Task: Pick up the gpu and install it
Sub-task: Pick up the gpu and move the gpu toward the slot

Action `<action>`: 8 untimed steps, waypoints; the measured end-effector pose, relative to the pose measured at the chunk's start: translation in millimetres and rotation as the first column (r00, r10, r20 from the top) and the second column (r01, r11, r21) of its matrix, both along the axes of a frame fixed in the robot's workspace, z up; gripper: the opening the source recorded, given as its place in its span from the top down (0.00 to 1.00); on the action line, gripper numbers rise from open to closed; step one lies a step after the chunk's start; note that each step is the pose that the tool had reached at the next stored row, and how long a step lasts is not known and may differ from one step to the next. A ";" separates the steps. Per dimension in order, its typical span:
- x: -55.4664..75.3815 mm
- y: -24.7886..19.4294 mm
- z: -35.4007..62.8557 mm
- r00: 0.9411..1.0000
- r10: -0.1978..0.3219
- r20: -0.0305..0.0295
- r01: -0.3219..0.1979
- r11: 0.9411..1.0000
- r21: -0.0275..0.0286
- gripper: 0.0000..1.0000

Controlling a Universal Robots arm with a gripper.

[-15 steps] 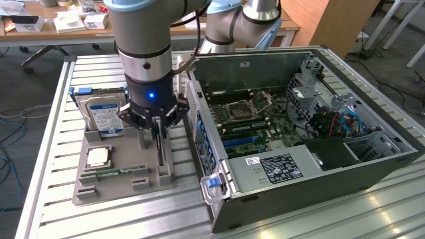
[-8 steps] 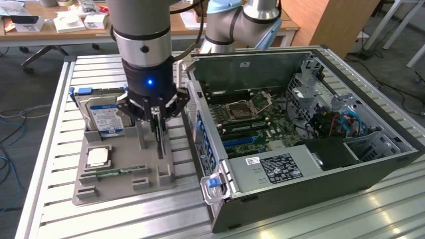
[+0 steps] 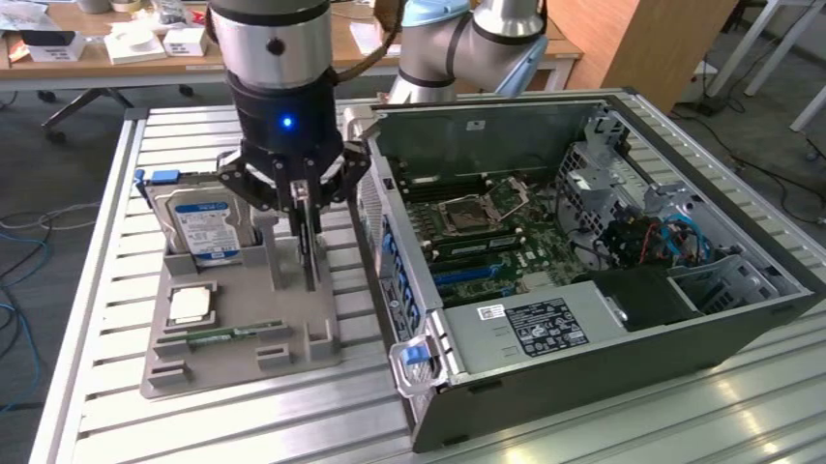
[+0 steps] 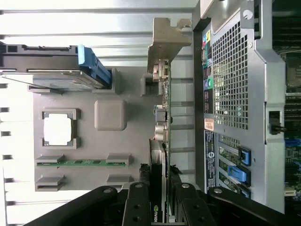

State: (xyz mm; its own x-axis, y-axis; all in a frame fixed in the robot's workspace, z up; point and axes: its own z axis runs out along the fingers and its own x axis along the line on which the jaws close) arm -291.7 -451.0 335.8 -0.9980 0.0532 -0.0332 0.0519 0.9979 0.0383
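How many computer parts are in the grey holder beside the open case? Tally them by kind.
hard drive: 1
processor chip: 1
memory stick: 1
gpu: 0, lifted out, gripped by the gripper
Total: 3

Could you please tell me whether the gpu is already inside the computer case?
Not in. The gpu hangs above the gray holder, outside the open case, with the tool closed on its top edge.
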 end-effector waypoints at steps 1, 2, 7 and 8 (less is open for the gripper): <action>0.0 0.0 4.1 1.000 0.000 0.000 0.000 1.000 0.000 0.74; 0.0 0.0 8.2 1.000 0.000 0.000 0.000 1.000 0.000 0.74; 0.0 0.0 29.7 1.000 0.000 0.000 0.000 1.000 0.000 0.74; 0.0 0.0 34.1 1.000 0.000 0.000 0.000 1.000 0.000 0.74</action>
State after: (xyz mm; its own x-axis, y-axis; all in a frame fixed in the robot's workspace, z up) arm -291.7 -451.1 369.9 -0.9980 0.0532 -0.0336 0.0519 0.9979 0.0383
